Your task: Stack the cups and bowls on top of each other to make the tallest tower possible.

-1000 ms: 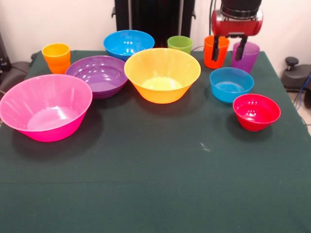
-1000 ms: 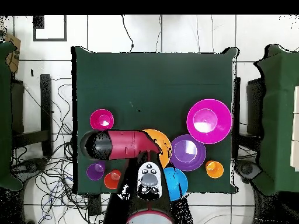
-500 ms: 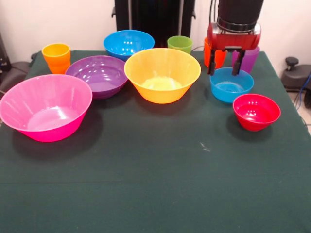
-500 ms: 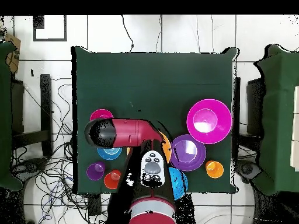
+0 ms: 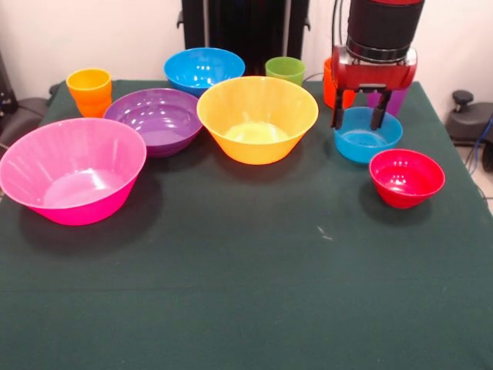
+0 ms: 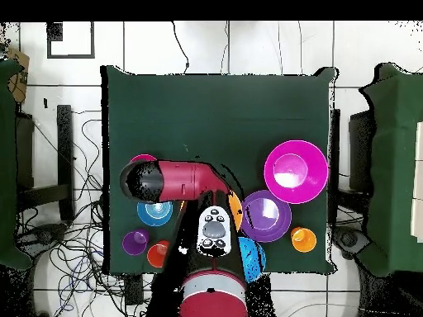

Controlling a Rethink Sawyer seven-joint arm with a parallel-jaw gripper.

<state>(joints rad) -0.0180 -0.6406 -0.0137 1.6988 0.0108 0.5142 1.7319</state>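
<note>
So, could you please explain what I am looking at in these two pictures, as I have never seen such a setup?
It is a red and black robot arm standing at a table covered in dark green cloth. One picture is taken across the table, facing the robot; the other looks straight down from above. The gripper at the arm's end hangs open and empty above the table, just in front of the small light-blue bowl. Nothing is stacked yet. Also on the cloth are a pink bowl, a purple bowl, an orange bowl, a blue bowl and a small red bowl, plus four cups at the back: yellow-orange, green, and red-orange and purple, both partly hidden behind the arm.
</note>
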